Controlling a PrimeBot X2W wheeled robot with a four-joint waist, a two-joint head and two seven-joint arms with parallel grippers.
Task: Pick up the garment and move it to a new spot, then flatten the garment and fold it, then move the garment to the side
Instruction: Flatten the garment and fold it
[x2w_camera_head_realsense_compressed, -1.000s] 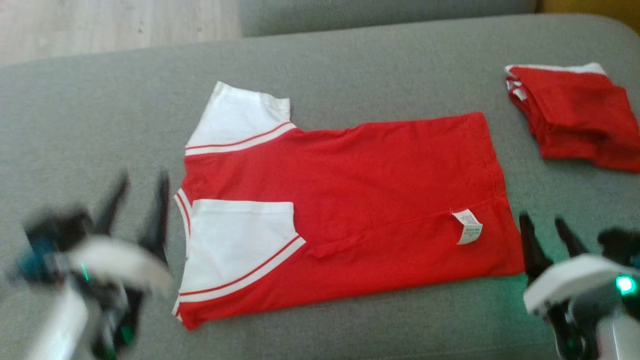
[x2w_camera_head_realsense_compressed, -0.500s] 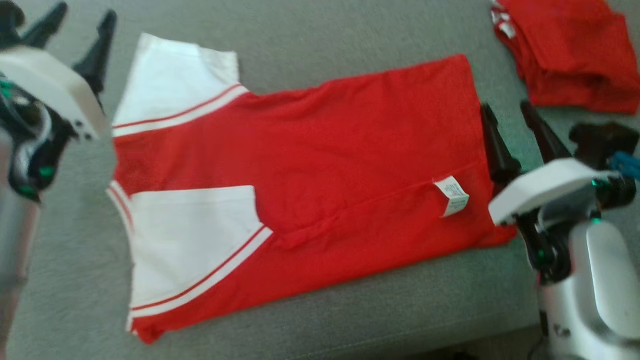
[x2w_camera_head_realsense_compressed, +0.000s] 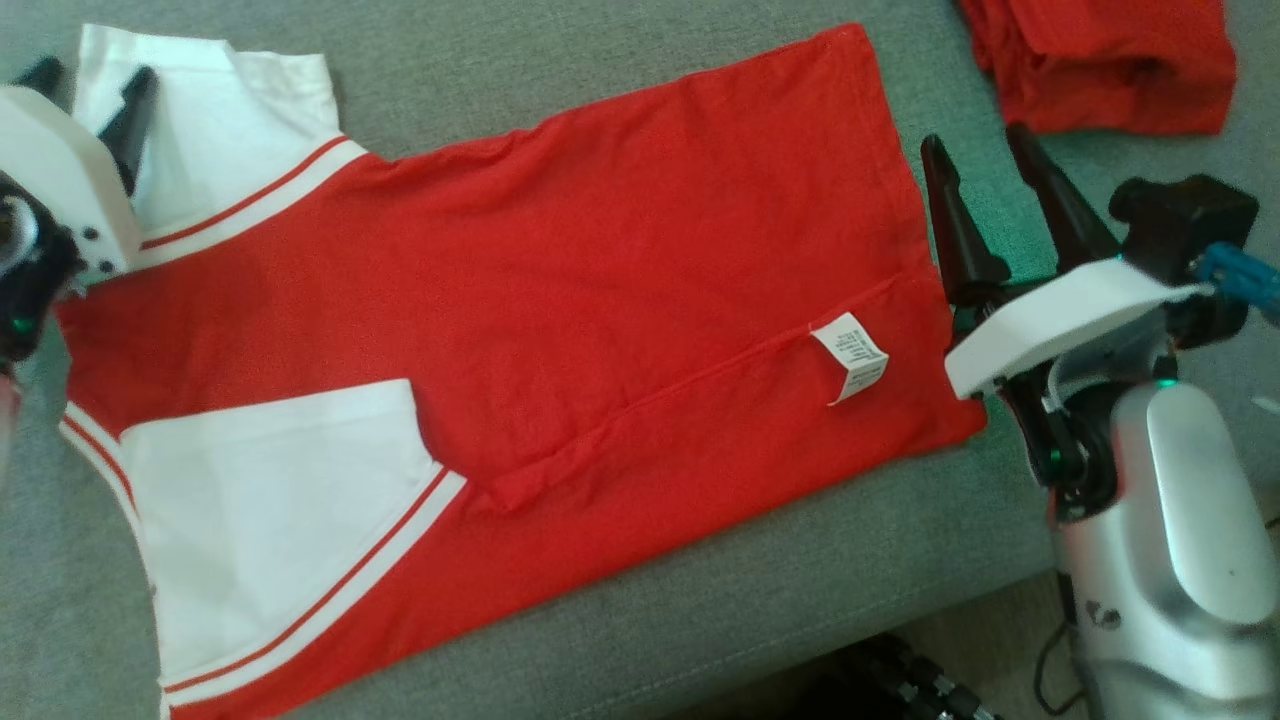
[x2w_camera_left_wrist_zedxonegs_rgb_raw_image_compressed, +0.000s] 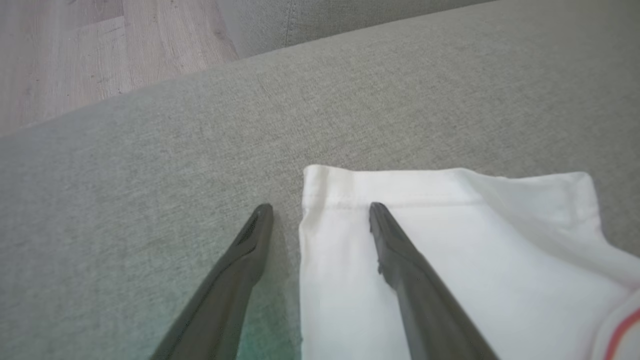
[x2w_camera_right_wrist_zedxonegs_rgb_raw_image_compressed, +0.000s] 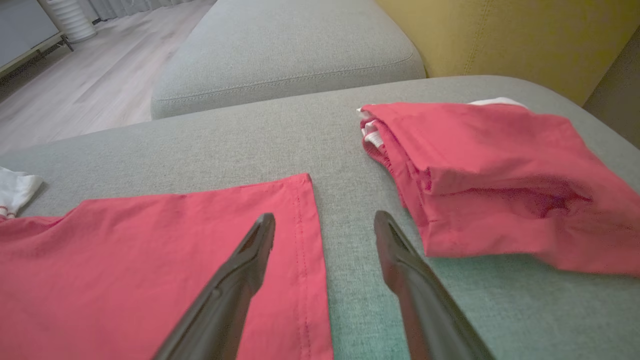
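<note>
In the head view, the red garment (x2w_camera_head_realsense_compressed: 600, 260) lies flat on the grey sofa cushion (x2w_camera_head_realsense_compressed: 800, 580). Its long axis runs left to right, with the white sleeves by the left gripper (x2w_camera_head_realsense_compressed: 92, 78) and the hem by the right gripper (x2w_camera_head_realsense_compressed: 975, 140). In the left wrist view, the 2 fingers are spread, 1 over the sleeve (x2w_camera_left_wrist_zedxonegs_rgb_raw_image_compressed: 450, 240). In the right wrist view, the fingers are also parted, either side of the hem (x2w_camera_right_wrist_zedxonegs_rgb_raw_image_compressed: 300, 225), near a folded red pile (x2w_camera_right_wrist_zedxonegs_rgb_raw_image_compressed: 490, 160).

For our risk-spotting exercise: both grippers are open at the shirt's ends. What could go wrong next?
The left gripper straddles the edge of the white sleeve; closing may pinch one layer only. The right gripper straddles the hem close to the folded red pile and could snag it. The shirt, near the cushion's front edge, may slip off.
</note>
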